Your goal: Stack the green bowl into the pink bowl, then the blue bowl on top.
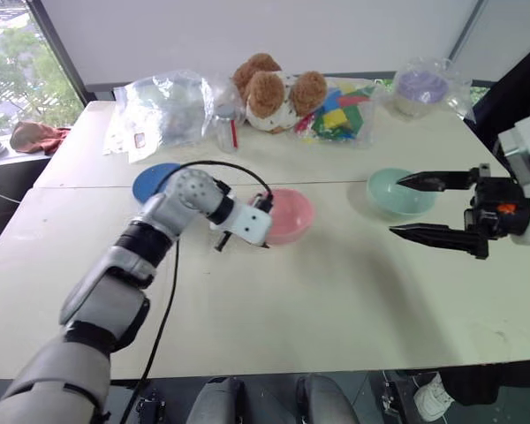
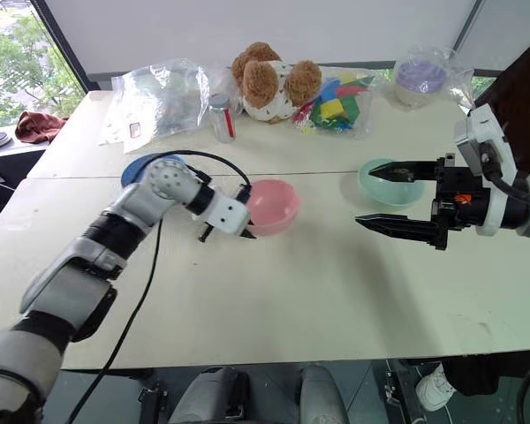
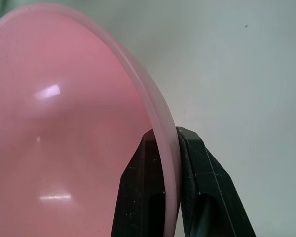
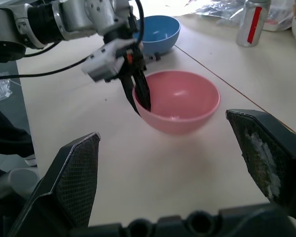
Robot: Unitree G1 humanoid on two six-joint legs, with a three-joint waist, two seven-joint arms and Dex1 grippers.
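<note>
The pink bowl sits mid-table. My left gripper is shut on its near rim, one finger inside and one outside, as the right wrist view also shows. Behind my left arm lies the blue bowl, largely hidden by the arm; it is plainer in the right wrist view. The green bowl stands to the right of the pink one. My right gripper hovers just in front of it, wide open and empty, pointing toward the pink bowl.
Along the back of the white table lie a clear plastic bag, a small bottle, a teddy bear, a bag of coloured blocks and a bagged purple bowl. A black cable trails off the front edge.
</note>
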